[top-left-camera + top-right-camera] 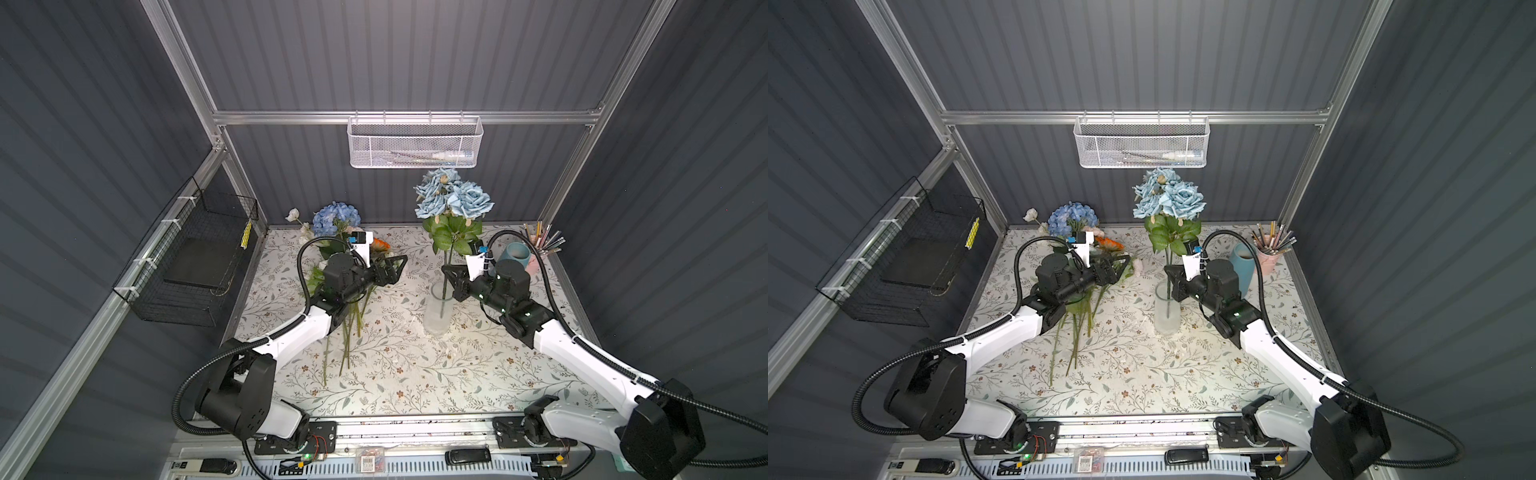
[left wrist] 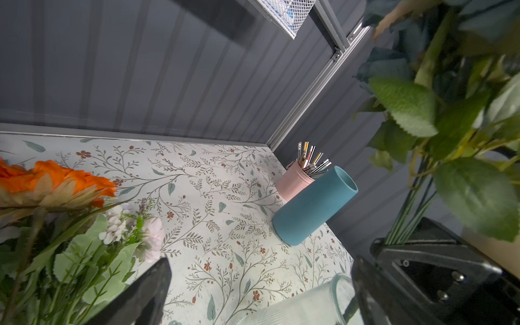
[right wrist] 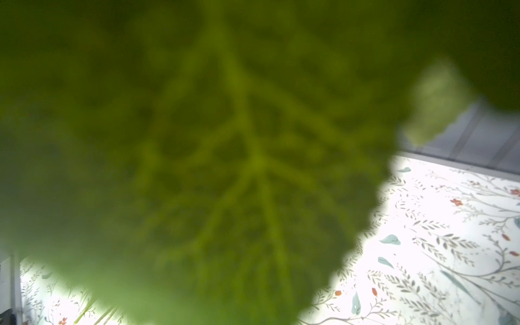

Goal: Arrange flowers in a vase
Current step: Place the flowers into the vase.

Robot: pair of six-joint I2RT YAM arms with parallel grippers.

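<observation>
- Right gripper (image 1: 448, 272) clenched on the dusty-blue roses (image 1: 455, 195) stem, holding it upright inside the glass vase (image 1: 436, 318).
- Left gripper (image 1: 398, 266) spread, empty, beside loose flowers (image 1: 336, 218); apparently free for the next pick.

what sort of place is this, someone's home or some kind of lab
Most likely a robot test cell, not a home: grey ribbed wall panels on an aluminium frame box in a small table, and two robot arms are mounted on a rail along its front edge.
</observation>
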